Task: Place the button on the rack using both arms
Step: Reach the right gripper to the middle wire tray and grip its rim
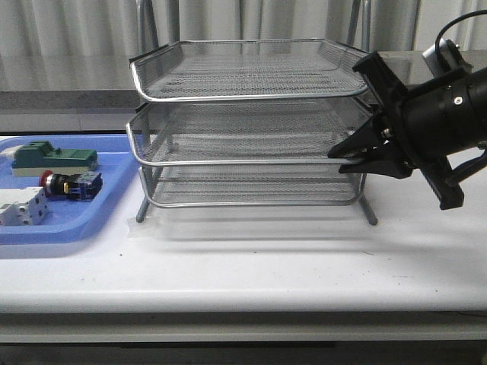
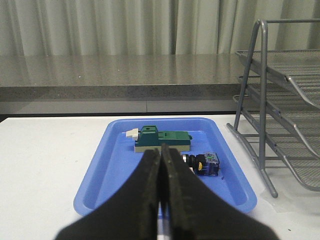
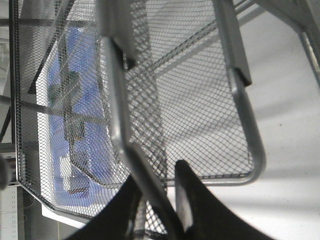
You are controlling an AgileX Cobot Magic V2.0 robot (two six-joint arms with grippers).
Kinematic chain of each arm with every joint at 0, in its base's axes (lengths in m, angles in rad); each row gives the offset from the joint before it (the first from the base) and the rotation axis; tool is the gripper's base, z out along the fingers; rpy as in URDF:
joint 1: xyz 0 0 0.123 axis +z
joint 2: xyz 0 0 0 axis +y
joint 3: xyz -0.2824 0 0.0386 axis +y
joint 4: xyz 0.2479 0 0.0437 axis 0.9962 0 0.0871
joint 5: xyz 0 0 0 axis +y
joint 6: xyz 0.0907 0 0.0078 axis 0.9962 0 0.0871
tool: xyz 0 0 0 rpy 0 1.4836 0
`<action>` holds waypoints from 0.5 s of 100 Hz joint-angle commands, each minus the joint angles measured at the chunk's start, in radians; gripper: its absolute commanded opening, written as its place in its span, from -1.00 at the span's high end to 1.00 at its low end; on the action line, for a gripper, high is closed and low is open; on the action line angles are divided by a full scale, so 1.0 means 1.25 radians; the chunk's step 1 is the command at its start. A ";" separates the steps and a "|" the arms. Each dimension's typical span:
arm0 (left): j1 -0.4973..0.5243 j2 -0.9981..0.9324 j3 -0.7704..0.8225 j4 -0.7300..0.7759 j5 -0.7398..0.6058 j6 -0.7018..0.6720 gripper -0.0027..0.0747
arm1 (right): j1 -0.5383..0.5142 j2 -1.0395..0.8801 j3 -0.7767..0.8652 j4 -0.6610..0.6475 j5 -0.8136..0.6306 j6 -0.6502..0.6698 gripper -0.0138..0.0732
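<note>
Grey curtains hang behind a white bench (image 1: 251, 258). Left of the rack (image 1: 247, 122) lies a blue tray (image 1: 91, 220) holding a green block (image 1: 53, 157), a white block (image 1: 19, 207) and the button (image 1: 70, 185), which rests on its side just beside the green block. The left claw (image 2: 161, 165), clenched on nothing, hovers over the tray's near edge, seemingly lined up on the green block. At the rack's right front corner, the right claw (image 1: 342, 161) straddles the middle tier's rim with its fingers slightly parted, probably to slide that tier out.
</note>
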 commanded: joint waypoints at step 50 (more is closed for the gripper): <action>-0.004 -0.026 0.038 -0.005 -0.063 -0.008 0.98 | 0.003 -0.052 0.165 0.053 0.060 -0.099 0.66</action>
